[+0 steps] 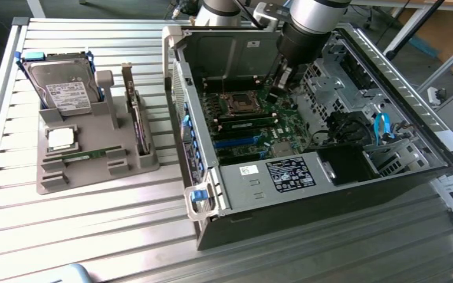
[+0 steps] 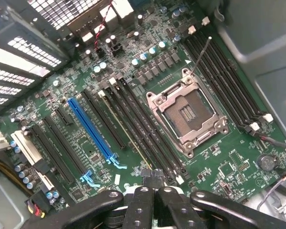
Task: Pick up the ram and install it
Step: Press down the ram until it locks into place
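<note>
- Reached down into the open computer case (image 1: 210, 177) from above: the arm (image 1: 309, 23), with the pincer (image 1: 278, 82) low over the motherboard (image 1: 285, 127), beside the processor socket (image 1: 238, 103).
- Clenched tight, finger against finger: the pincer (image 2: 151, 191) in the wrist view, with no gap left between the black fingers (image 2: 139, 205).
- Stood on edge in one of the long black slots beside the empty socket (image 2: 190, 114): the ram (image 2: 127, 131), seen from above as a thin pale line along the slot.
- Met the ram's near end right at the fingertips; not nipped between them, but could not tell whether touched from above.
- Showed in the exterior view as a narrow green strip: the ram (image 1: 246, 124), lying across the board just below the socket.
- Ran alongside in the wrist view, a few slots away from the ram: a bright blue slot (image 2: 93, 129).
- Rested on the slatted metal table (image 1: 92, 236), well apart from the pincer at the exterior view's left: a grey holder (image 1: 92, 171).
- Carried in that holder: a hard drive (image 1: 61, 82) leaning upright, a square silver processor chip (image 1: 59, 138) lying flat, another green stick (image 1: 85, 154) lying flat in front of the chip, and a dark expansion card (image 1: 136, 112) standing on edge on the side nearest the case.
</note>
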Controlling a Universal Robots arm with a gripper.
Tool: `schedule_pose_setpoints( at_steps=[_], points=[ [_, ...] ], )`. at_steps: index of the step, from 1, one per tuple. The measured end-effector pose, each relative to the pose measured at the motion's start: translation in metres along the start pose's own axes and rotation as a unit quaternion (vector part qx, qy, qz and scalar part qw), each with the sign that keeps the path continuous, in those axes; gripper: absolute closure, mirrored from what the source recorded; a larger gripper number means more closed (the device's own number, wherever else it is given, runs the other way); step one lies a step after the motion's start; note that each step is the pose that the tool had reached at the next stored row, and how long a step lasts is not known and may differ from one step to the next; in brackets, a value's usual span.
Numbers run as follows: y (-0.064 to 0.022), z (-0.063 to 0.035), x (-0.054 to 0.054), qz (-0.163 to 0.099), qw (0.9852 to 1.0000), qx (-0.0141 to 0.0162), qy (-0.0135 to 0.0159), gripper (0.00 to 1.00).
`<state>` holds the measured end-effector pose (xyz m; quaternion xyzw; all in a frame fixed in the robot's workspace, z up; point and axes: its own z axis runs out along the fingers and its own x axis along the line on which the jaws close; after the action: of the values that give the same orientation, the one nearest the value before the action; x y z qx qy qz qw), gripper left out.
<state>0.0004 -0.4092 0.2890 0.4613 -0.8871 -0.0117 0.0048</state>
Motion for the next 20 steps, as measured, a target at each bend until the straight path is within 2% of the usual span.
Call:
schedule_pose_setpoints(
  at_steps=[12, 20],
  points=[
    [0.0, 0.0, 0.0, 0.043, 0.9991, 0.0001, -0.0011, 0.89],
    [0.0, 0.0, 0.0, 0.077, 0.997, 0.0002, -0.002, 0.89]
  ],
)
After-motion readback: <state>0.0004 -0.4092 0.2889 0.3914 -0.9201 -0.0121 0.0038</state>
